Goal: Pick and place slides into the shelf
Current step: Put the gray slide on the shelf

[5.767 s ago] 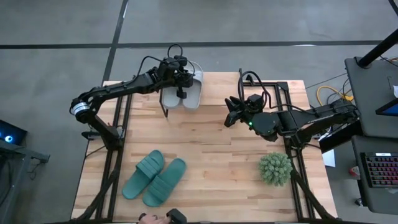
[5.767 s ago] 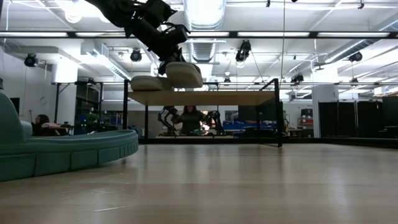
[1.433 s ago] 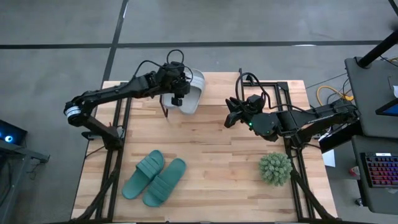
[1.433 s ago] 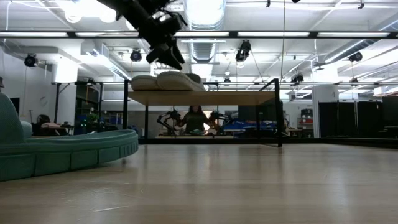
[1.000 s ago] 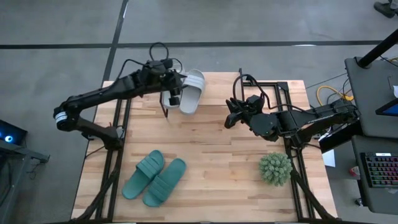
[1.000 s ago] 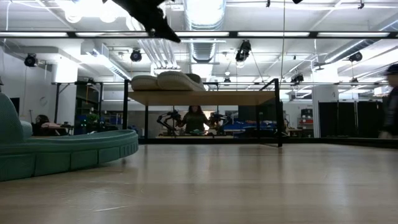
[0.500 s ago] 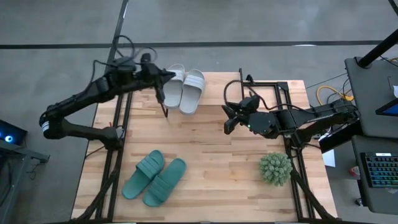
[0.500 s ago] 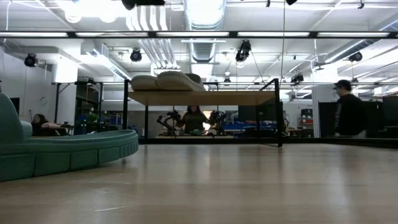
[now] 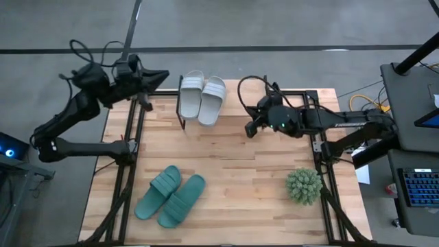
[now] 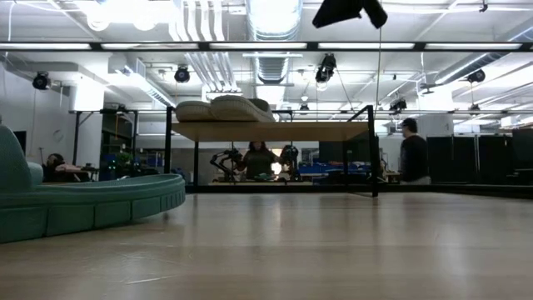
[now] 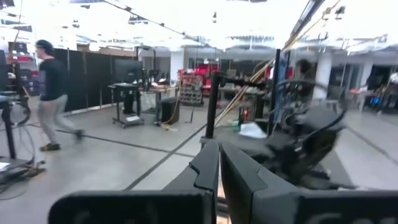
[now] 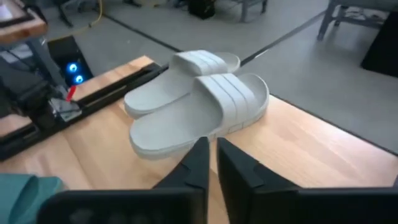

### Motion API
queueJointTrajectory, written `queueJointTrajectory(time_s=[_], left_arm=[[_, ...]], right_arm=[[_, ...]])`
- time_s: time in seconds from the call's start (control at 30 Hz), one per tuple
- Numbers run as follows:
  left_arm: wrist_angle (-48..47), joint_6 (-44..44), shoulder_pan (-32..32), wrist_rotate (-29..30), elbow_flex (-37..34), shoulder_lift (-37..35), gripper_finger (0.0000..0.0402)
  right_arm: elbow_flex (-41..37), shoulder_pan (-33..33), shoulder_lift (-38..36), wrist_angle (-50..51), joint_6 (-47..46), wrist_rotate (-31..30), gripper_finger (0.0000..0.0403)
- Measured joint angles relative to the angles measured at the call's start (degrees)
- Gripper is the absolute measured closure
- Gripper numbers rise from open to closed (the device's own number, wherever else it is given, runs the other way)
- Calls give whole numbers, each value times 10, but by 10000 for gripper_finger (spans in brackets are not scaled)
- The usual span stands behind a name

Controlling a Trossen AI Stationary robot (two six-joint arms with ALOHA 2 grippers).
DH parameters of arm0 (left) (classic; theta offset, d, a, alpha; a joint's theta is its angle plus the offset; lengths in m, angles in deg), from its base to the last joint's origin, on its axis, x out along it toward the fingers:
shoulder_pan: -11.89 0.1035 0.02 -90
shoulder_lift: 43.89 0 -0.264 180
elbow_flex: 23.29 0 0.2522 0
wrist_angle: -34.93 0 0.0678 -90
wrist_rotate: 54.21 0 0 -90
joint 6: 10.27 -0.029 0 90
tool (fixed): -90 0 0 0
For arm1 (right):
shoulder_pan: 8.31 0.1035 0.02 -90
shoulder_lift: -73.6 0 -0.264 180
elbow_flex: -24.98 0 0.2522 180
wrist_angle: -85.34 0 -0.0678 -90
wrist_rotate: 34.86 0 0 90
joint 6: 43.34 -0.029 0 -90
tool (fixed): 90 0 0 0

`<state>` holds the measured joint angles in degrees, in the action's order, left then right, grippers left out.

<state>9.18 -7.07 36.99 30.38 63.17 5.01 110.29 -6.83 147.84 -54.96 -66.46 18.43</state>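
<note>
The two pale grey-white slides (image 9: 202, 97) lie side by side, soles down, on the left end of the shelf's wooden top (image 9: 236, 96). The low view shows them (image 10: 223, 108) on the shelf (image 10: 283, 131), and the right wrist view shows them (image 12: 198, 106) ahead of the fingers. The teal pair (image 9: 170, 196) lies on the table near its near left corner. My left gripper (image 9: 163, 73), shut, hangs off the table's far left corner, apart from the slides. My right gripper (image 9: 250, 129), shut, hovers right of the white pair, pointing at it (image 12: 211, 155).
A spiky green plant ball (image 9: 304, 185) sits near the table's right near side. One teal slide (image 10: 83, 204) fills the low view's left. A person (image 10: 412, 150) walks in the room behind the shelf, and the same person (image 11: 53, 93) shows in the left wrist view.
My left gripper has drawn back from above the white slides, up and toward the table's far left corner, ending beyond the edge. The white pair stays on the shelf top. My right arm has shifted a little toward the far edge, and its gripper now shows at the low view's top.
</note>
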Motion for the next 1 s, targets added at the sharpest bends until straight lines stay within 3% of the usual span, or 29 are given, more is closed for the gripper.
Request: queueJointTrajectory(time_s=[0.13, 0.53, 1.0], left_arm=[[-1, 10, 0, -1, -7, -15, 401], [-6, 40, 0, -2, -11, -16, 402], [-5, 54, 0, -2, -12, -3, 402]], right_arm=[[0, -53, 0, -2, 28, 60, 394], [-1, -217, 31, -47, 105, 318, 394], [4, -252, 151, -105, 167, 357, 395]])
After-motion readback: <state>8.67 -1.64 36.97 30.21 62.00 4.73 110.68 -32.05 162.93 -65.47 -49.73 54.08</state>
